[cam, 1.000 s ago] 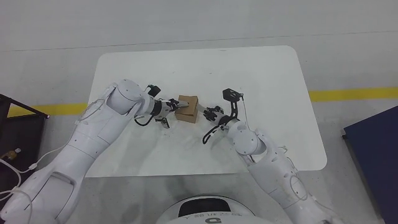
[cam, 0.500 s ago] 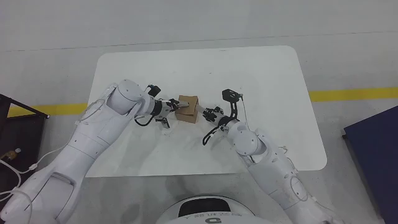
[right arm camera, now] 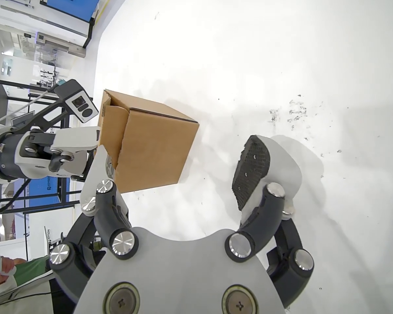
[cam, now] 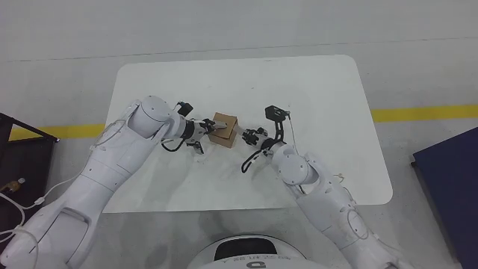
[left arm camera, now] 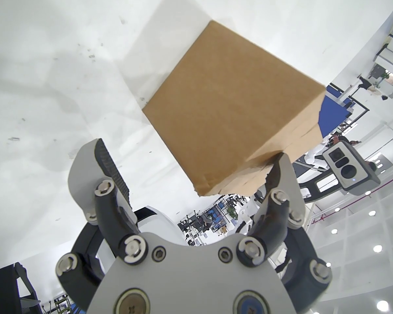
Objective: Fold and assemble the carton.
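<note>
left fingers [left arm camera: 190, 151]: spread wide, gripping nothing. One fingertip [left arm camera: 279, 168] sits against the ragged flap edge at the end of the carton [cam: 224, 130]. The other fingertip [left arm camera: 100, 151] is off the side panel, just beside it.

right fingers [right arm camera: 176, 150]: also spread wide and empty. They're near the carton's opposite side, not touching as far as I can tell.

Progress, my read:
- Body is erected into a square box lying on the worktop [cam: 321, 97], a bit toward 9 o'clock from its middle.
- The end facing the left arm isn't shut. Right wrist view shows a flap [right arm camera: 113, 124] tucked partway in with a gap beside it.
- State of the other end: can't tell.
- Left to do: fold the remaining flaps and close that end, possibly more.
- Call it past halfway, not finished.

Pose, top view:
- left fingers are at the carton's 9 o'clock, forearm pointing straight toward 3 o'clock. The big joint sits near the worktop's 9 o'clock edge, and the rest of the arm drops back toward 7 o'clock.
- right fingers are at the carton's 4 o'clock, aimed toward 10 o'clock. The forearm trails off the worktop's near edge toward 5 o'clock.
- The arms bracket the carton from both sides.
</note>
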Robot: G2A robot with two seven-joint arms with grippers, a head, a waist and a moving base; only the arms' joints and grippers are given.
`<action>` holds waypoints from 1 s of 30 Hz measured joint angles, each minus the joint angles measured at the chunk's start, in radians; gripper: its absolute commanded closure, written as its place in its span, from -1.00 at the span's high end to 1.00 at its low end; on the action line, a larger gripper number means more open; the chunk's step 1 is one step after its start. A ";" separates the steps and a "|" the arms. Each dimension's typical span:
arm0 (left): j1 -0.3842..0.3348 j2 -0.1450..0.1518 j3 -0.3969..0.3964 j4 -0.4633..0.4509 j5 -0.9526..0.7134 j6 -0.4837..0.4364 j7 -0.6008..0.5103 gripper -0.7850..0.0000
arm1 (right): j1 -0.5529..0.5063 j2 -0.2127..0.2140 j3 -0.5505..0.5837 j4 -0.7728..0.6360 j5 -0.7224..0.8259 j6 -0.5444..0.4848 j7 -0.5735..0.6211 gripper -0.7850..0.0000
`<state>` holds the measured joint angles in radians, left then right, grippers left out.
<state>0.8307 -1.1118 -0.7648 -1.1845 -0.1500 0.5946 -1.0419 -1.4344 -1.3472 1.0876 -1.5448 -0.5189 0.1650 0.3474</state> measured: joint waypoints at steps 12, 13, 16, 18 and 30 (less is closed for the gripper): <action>0.003 0.000 -0.005 0.002 -0.002 -0.005 0.001 1.00 | 0.020 -0.002 -0.019 -0.025 -0.010 0.000 0.019 0.91; 0.003 0.000 -0.005 0.002 -0.002 -0.005 0.001 1.00 | 0.028 -0.003 -0.023 -0.020 -0.012 0.002 0.021 0.88; 0.005 0.001 -0.006 0.000 -0.002 -0.005 0.002 1.00 | 0.055 -0.007 -0.036 0.007 -0.020 0.022 0.026 0.58; 0.007 0.002 -0.009 -0.001 -0.001 -0.005 0.003 1.00 | 0.074 -0.011 -0.044 0.033 -0.020 0.046 0.033 0.41; 0.015 0.007 -0.024 -0.012 -0.002 -0.012 0.002 1.00 | 0.083 -0.015 -0.045 0.019 -0.011 0.071 0.035 0.69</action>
<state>0.8453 -1.1047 -0.7890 -1.1964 -0.1523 0.5831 -1.0394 -1.3510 -1.3619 1.0424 -1.5254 -0.5298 0.2364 0.3824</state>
